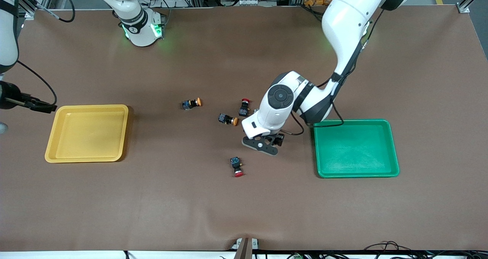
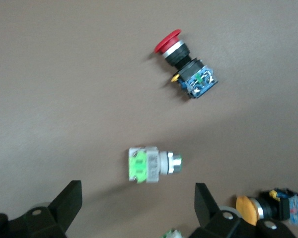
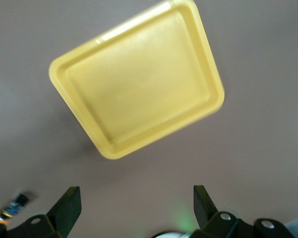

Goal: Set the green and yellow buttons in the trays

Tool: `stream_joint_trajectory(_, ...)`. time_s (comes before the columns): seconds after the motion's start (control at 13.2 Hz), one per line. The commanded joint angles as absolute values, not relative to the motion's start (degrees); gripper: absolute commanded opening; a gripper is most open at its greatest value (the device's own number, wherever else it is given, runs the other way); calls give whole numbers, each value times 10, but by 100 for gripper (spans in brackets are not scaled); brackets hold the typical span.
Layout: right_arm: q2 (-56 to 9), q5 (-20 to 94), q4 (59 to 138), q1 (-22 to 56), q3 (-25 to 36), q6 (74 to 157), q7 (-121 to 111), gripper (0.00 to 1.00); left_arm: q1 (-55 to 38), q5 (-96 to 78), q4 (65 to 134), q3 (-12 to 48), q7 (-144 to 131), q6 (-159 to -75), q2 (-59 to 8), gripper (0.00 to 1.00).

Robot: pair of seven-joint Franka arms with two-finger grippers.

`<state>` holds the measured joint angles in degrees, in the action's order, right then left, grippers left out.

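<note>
My left gripper (image 1: 271,140) is open, low over the table beside the green tray (image 1: 356,148). In the left wrist view a pale grey button with a green face (image 2: 154,165) lies on its side just ahead of the open left gripper (image 2: 136,198). A second green-and-grey button (image 2: 173,234) peeks out by one finger. The arm hides both in the front view. Two black buttons with orange caps (image 1: 191,103) (image 1: 228,119) lie mid-table. My right gripper (image 1: 40,106) is open and empty, up beside the yellow tray (image 1: 87,133). Both trays are empty.
Two black switches with red caps lie on the table, one (image 1: 244,107) beside the orange-capped ones, one (image 1: 236,166) nearer the front camera. The right wrist view shows the yellow tray (image 3: 139,84) and an orange-capped button (image 3: 10,207).
</note>
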<state>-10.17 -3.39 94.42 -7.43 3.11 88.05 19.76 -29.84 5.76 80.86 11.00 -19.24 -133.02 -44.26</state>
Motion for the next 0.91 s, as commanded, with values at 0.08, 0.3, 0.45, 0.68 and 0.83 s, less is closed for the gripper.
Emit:
stream_joint_trajectory(0.08,-89,13,998,-77,25,886,314,100,-311,70,765,103,-191,-1351,-491,100)
stream_joint_trajectory(0.3,-48,40,1087,-83,26,968,330,100,-313,72,765,103,-185,-1352,-501,100)
stream_joint_trajectory(0.45,-43,60,1118,-91,26,976,359,100,-312,73,766,103,-183,-1361,-511,100)
stream_joint_trajectory(0.68,-19,77,1184,-67,23,1009,440,100,-313,74,767,102,-179,-1368,-518,100)
stream_joint_trajectory(0.83,4,89,1242,-41,23,1063,483,100,-315,74,769,102,-179,-1368,-523,100)
